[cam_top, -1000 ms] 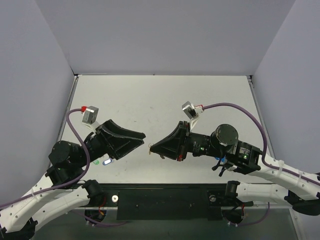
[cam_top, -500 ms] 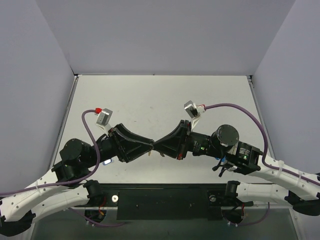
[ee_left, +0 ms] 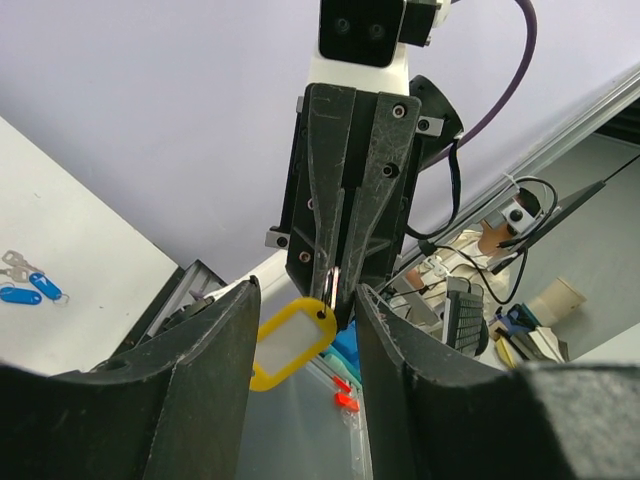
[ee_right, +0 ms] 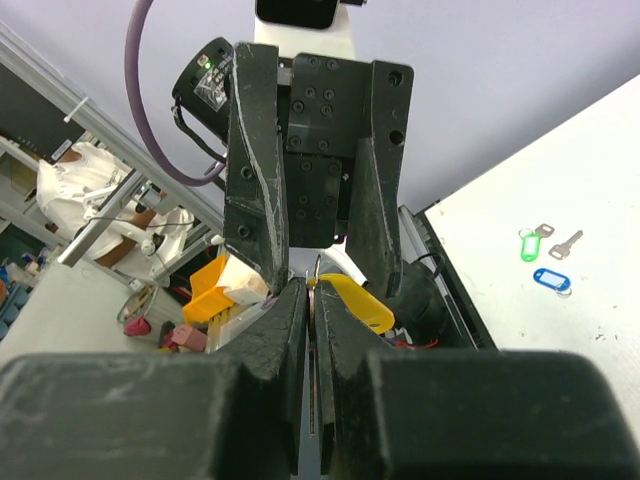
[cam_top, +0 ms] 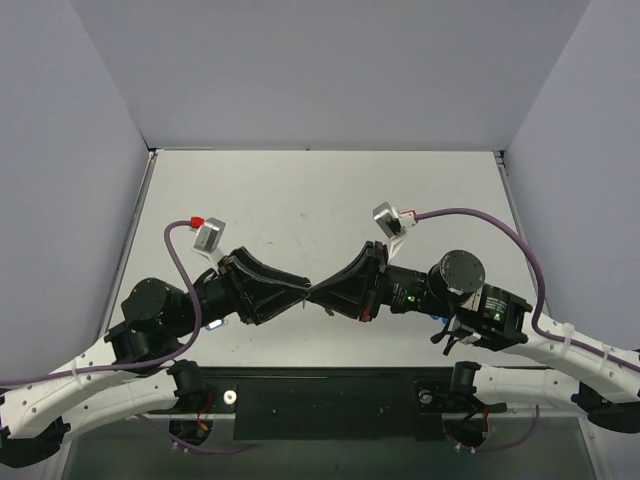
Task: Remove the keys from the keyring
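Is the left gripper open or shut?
Open: the left gripper fingers stand apart, with the yellow tag between them.

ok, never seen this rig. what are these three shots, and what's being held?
Two robot arms, each ending in a two-finger gripper. The top shot looks down on the table; the other two come from wrist cameras, each seeing its own fingers and the opposite gripper. The right gripper is shut on the yellow-tagged keyring. The left gripper is open, fingers either side of the tag. Blue-tagged keys and a green tag lie on the table.
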Available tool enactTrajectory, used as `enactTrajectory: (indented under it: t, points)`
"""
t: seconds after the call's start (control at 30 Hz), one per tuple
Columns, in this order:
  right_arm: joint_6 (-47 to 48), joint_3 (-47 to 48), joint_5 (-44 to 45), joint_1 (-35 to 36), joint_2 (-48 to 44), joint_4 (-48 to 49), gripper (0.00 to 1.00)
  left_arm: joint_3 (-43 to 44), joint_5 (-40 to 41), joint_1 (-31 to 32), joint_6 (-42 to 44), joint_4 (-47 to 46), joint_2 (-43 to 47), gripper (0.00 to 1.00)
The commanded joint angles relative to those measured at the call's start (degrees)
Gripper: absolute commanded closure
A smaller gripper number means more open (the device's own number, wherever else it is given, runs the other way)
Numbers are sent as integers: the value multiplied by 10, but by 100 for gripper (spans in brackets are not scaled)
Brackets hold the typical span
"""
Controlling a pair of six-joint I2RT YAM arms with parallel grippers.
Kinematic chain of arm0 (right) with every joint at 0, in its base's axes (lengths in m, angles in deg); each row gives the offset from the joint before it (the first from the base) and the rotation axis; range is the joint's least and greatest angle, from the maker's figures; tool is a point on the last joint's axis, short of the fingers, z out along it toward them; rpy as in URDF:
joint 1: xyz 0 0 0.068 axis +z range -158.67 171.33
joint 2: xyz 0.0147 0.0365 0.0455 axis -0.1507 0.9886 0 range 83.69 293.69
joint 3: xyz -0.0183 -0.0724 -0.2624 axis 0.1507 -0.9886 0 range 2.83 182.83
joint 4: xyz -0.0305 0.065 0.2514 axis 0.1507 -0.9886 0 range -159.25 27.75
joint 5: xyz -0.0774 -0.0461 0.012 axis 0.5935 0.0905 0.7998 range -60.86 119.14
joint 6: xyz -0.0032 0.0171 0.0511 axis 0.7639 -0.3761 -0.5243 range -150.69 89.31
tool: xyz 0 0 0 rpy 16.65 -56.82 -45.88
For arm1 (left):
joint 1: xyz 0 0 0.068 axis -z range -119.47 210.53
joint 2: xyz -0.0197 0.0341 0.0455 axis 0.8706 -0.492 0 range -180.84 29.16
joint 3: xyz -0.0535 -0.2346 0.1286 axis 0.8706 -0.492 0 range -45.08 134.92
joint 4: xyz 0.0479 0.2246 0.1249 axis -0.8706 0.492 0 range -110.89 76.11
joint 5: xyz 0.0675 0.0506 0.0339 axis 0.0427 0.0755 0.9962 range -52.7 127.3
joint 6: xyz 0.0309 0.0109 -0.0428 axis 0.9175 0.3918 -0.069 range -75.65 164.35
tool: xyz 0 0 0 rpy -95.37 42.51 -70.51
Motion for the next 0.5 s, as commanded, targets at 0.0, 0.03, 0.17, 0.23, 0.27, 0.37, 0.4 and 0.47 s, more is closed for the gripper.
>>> enactTrajectory:
  t: [0.0, 0.03, 0.17, 0.23, 0.27, 0.37, 0.4, 0.47]
  points:
    - [11, 14, -33, 5, 6, 19, 100, 41, 16, 3, 20, -10, 3, 48]
    - [11, 13, -43, 5, 8, 21, 100, 50, 22, 3, 25, 6, 2, 50]
    - [19, 13, -53, 6, 6, 24, 100, 47, 32, 3, 26, 13, 8, 53]
    - [20, 9, -50, 6, 2, 27, 100, 39, 35, 3, 22, 8, 15, 55]
    - [21, 9, -49, 5, 0, 29, 100, 39, 35, 3, 21, 7, 17, 55]
    - [23, 8, -47, 6, -4, 28, 100, 39, 35, 3, 22, 19, 18, 56]
    - [25, 13, -46, 6, -3, 25, 100, 39, 33, 3, 22, 21, 18, 56]
    - [28, 20, -49, 6, -4, 12, 100, 32, 31, 3, 17, 11, 16, 57]
